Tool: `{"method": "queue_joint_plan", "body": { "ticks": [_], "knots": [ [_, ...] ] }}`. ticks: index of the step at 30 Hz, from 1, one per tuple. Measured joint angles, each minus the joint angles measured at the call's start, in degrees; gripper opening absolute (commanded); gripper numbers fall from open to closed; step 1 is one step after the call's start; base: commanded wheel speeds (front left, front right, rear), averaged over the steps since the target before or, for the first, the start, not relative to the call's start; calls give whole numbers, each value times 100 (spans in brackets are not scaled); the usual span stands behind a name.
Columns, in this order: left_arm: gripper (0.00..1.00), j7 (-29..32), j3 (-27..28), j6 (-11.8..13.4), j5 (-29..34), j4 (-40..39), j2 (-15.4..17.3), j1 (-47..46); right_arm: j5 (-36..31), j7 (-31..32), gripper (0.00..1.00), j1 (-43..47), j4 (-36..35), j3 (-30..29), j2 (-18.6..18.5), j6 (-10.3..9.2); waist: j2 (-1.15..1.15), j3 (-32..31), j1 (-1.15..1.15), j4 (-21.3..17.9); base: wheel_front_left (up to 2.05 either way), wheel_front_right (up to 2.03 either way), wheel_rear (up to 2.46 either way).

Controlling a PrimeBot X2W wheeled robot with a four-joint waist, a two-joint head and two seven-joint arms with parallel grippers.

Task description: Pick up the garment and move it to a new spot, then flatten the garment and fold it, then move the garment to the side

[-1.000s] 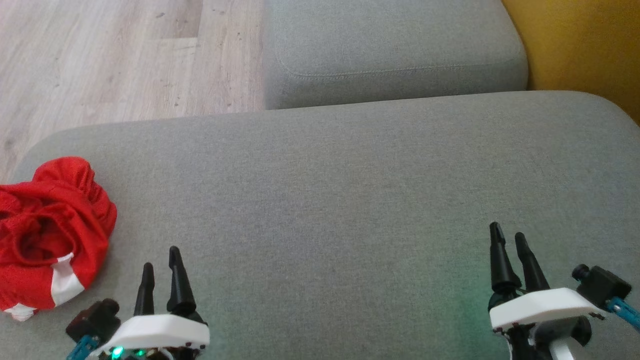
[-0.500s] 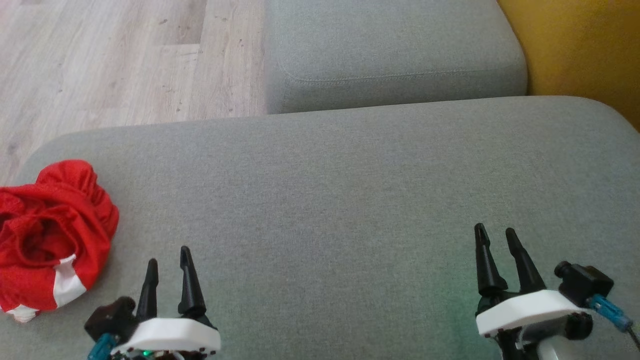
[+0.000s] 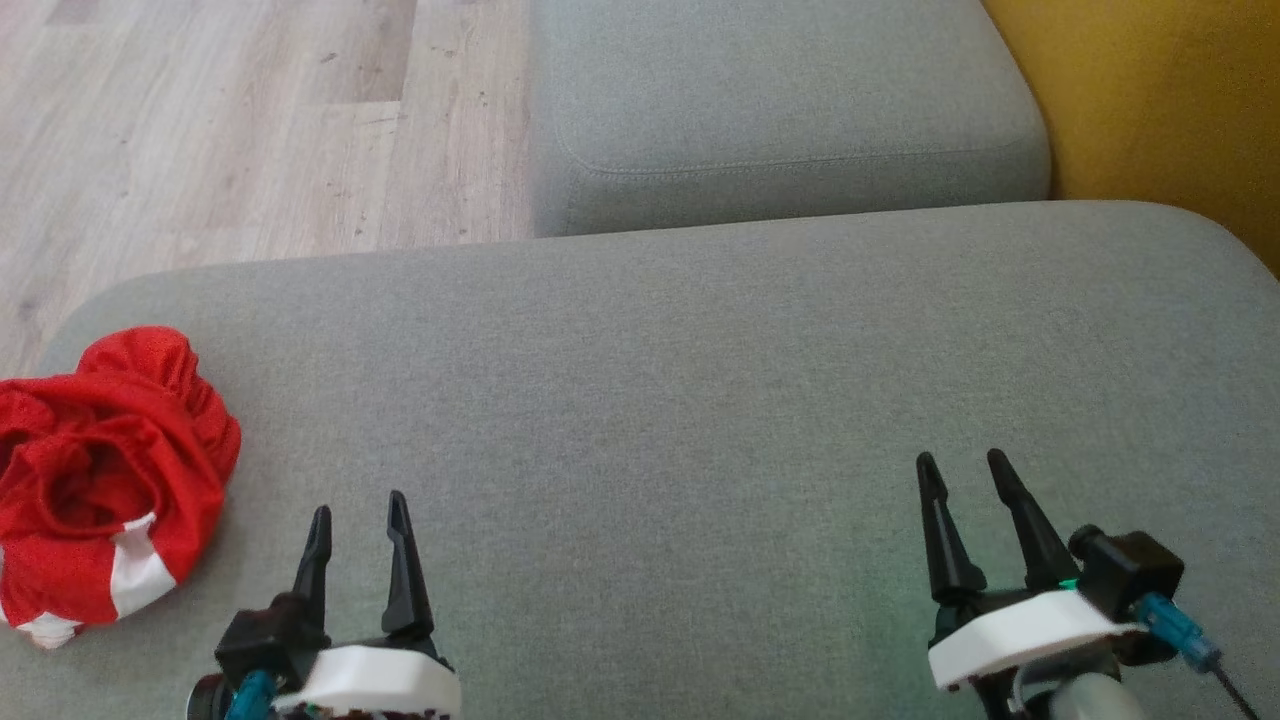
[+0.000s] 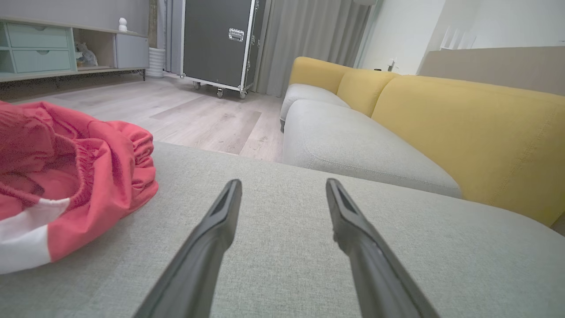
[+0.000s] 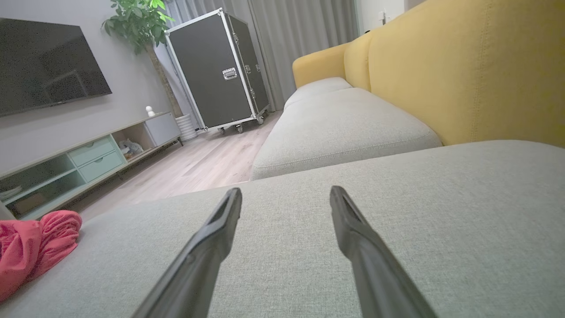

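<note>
While both arms are held well above the grey cushion (image 3: 650,380), neither has hold of anything. The left gripper (image 3: 358,503) is over the cushion's left half, at the robot's side of it. Its two dark fingers are spread with a clear gap, and only bare cushion fabric shows between them. The right gripper (image 3: 960,456) is well apart from it over the right half, parted about as wide, and it too has only grey cloth in its gap. Both point away from the robot, towards the cushion's far edge. From the wrist views the fingers seem to ride well above the fabric.

The garment (image 3: 110,470) lies crumpled in a heap at the cushion's left edge, red with a white band on its near side and a gathered, elastic-looking hem curling round the top. It is near the left gripper, off to that gripper's left, and there is bare cushion between the two. Nothing touches it.

Beyond the far edge a second cushion (image 3: 780,110) butts up on the right, with wood floor (image 3: 250,130) on the left. A yellow backrest (image 3: 1160,110) runs along the right edge. Farther off stand a black wheeled case (image 4: 216,39), a low cabinet (image 5: 88,154) and a dark TV (image 5: 44,62).
</note>
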Motion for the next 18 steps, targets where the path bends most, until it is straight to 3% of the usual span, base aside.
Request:
{"method": "queue_joint_plan", "body": {
  "ticks": [18],
  "knots": [
    [100, -301, -26, 65, 1211, 170, 13, 137, -1101, -304, 100, 141, -59, -21, -2, 0, 0, -209, 0, 109, 0, 0, 0]
  ]
}}
